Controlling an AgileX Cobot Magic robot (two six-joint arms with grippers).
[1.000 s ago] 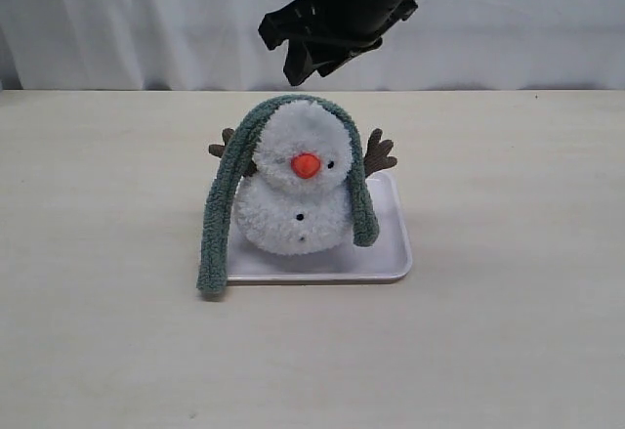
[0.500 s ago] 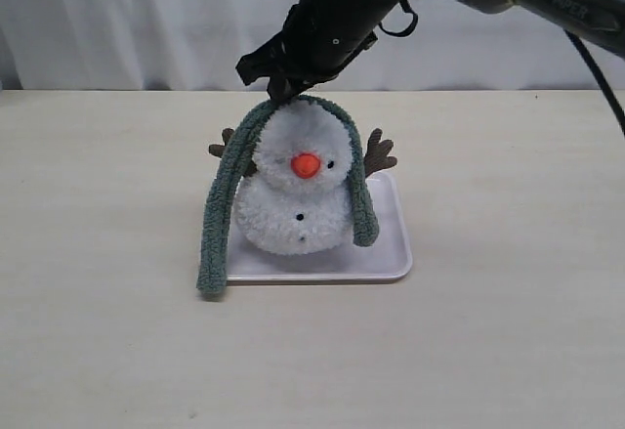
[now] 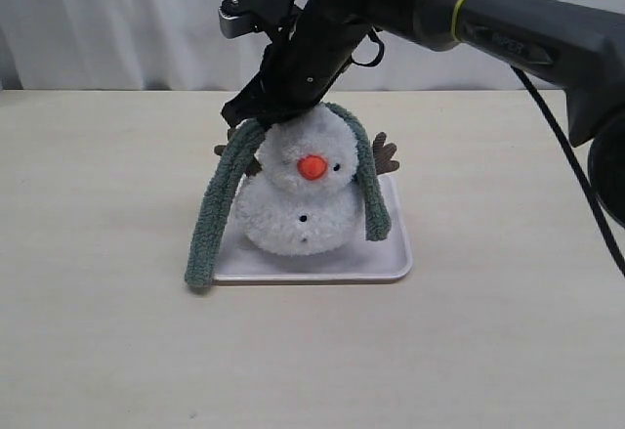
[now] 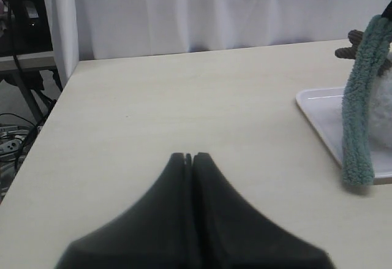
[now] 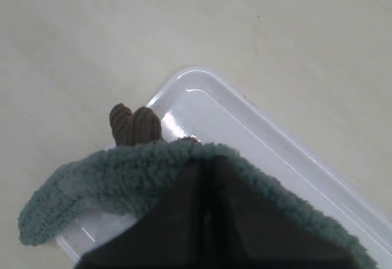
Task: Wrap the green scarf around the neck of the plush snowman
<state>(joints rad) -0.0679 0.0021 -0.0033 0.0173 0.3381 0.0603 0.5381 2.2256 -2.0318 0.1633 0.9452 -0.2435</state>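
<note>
right fingers: my right gripper (image 5: pixel 205 162) is pressed fully together, tips sunk into the pile of the green scarf (image 5: pixel 122 177). looks like a thin pinch of fabric, not a deep bite.
grip spot: where the scarf crosses the crown of the plush snowman (image 3: pixel 298 209), on the side of the longer tail.
left fingers: my left gripper (image 4: pixel 188 157) is closed with nothing in it, well above the bare table (image 4: pixel 122 97), apart from the tray (image 4: pixel 318 113).
scarf: draped over the head like a hood, not at the neck (image 3: pixel 285 189) yet. longer tail hangs past the tray, its end down by the rim. shorter tail ends beside the body, over the tray.
snowman: upright on the tray, a brown twig arm (image 5: pixel 135 125) poking out just under the scarf.
step (my read): pull the middle of the scarf off the crown and seat it behind the head in the crease.
how: lift only enough to clear the plush, move back and down in one slow arc, keep both tails hanging on their own sides.
watch: thin pinch may slip out of the fuzz. fuzz on fuzz drags, so the light toy could tip or slide.
next: tails then need crossing in front, likely work for my left side.
</note>
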